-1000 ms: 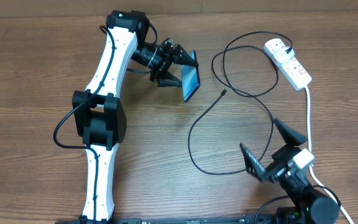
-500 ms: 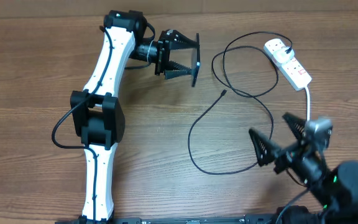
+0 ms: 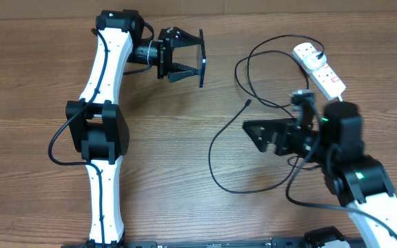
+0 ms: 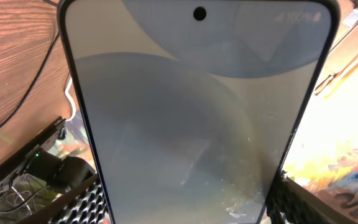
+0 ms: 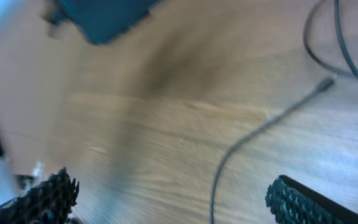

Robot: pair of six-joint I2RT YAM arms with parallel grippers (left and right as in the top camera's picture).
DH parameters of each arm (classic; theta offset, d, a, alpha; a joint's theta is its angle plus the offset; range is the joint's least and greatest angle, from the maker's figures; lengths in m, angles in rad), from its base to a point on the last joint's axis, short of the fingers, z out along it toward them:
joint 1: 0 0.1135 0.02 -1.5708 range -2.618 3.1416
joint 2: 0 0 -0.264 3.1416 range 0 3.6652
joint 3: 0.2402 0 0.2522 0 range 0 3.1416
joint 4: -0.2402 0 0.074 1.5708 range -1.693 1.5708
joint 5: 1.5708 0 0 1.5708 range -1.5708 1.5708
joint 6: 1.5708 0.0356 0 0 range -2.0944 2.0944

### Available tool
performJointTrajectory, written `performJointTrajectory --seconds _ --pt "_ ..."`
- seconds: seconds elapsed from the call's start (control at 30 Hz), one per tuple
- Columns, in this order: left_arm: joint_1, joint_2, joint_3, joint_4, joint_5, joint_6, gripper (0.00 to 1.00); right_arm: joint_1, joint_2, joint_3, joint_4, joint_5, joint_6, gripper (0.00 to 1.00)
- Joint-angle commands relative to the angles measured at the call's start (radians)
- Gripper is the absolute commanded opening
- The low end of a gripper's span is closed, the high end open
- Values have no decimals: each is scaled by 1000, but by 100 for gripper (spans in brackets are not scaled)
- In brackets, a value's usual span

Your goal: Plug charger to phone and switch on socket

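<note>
Now, left hand (image 3: 193, 56) clamped on phone (image 4: 197, 112) edges, right hand (image 5: 173, 180) apart above table (image 3: 178, 145), near charger (image 3: 247, 104)

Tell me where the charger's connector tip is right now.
Overhead, the connector tip lies on the table near its middle, just ahead of the open right pincer and to the right of the phone.

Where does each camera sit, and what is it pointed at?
Overhead: above the table, looking down; left arm, right arm, phone, charger, socket.
Left wrist: behind the left gripper, facing the held phone's screen; finger pads show.
Right wrist: behind the open right gripper, facing down at table and charger.
Shared: phone, in overhead and left wrist.
</note>
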Motion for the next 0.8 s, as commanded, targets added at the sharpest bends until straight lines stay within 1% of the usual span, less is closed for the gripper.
performJointTrajectory --seconds 0.0,0.07,0.17,0.23,0.33,0.47,0.57,0.63,0.7,0.77 --pt "-3 -1 28 -2 60 -9 72 161 88 171 -86 452 91 100" --pt "-3 -1 29 4 58 -21 72 251 138 237 -114 576 105 100" --pt "-3 -1 29 13 32 -66 73 372 201 301 -102 756 130 100" --pt "-3 -1 28 37 29 -92 73 454 246 323 -49 869 156 100" --pt "-3 -1 28 50 11 -113 73 529 292 327 53 951 161 100" --pt "-5 -1 29 50 -65 -121 73 559 338 327 166 970 160 100" --pt "-9 -1 28 50 -73 -121 73 558 366 337 174 956 156 100" --pt "-20 -1 28 50 -115 -125 73 553 390 370 171 852 142 100" --pt "-36 -1 28 49 -184 -138 73 553 406 393 164 834 147 99" --pt "-51 -1 28 50 -190 -139 73 553 426 402 159 835 166 98"
